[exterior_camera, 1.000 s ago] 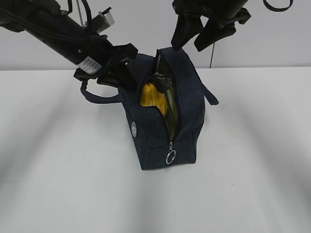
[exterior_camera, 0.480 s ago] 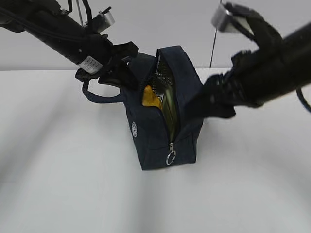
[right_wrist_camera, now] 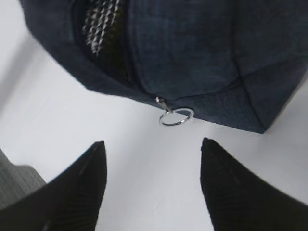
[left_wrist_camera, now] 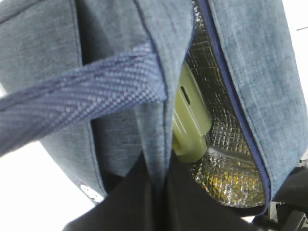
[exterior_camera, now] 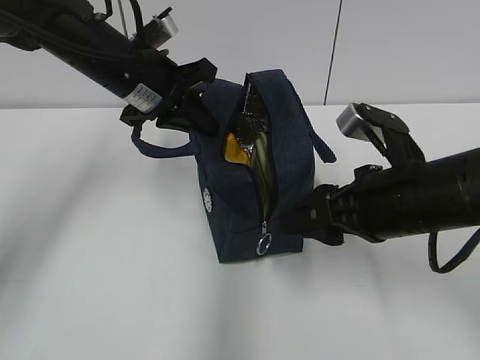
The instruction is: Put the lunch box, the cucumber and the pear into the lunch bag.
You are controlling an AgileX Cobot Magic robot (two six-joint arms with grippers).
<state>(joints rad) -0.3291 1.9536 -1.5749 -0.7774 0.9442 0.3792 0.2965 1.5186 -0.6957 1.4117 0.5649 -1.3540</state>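
The navy lunch bag (exterior_camera: 289, 135) stands mid-table with its zipper open. The yellow pear (exterior_camera: 238, 148) shows inside the opening. In the left wrist view the lunch box's pale green lid (left_wrist_camera: 190, 122) stands against the silver foil lining (left_wrist_camera: 226, 144). I cannot make out the cucumber. My left gripper (exterior_camera: 196, 105) is shut on the bag's left opening edge (left_wrist_camera: 159, 159) and holds it apart. My right gripper (exterior_camera: 300, 221) is open and empty, low at the bag's front right end. The zipper's ring pull (right_wrist_camera: 176, 116) lies just ahead, between its fingertips.
A bag handle (exterior_camera: 159, 148) hangs under my left gripper and crosses the left wrist view (left_wrist_camera: 82, 96). The other handle (exterior_camera: 324, 148) sticks out on the bag's right side. The bag stands on a white table (exterior_camera: 112, 262) with a pale wall behind.
My right arm has swung down from above the bag to a little way above the table at its front right end. My left gripper has kept its hold on the bag's edge.
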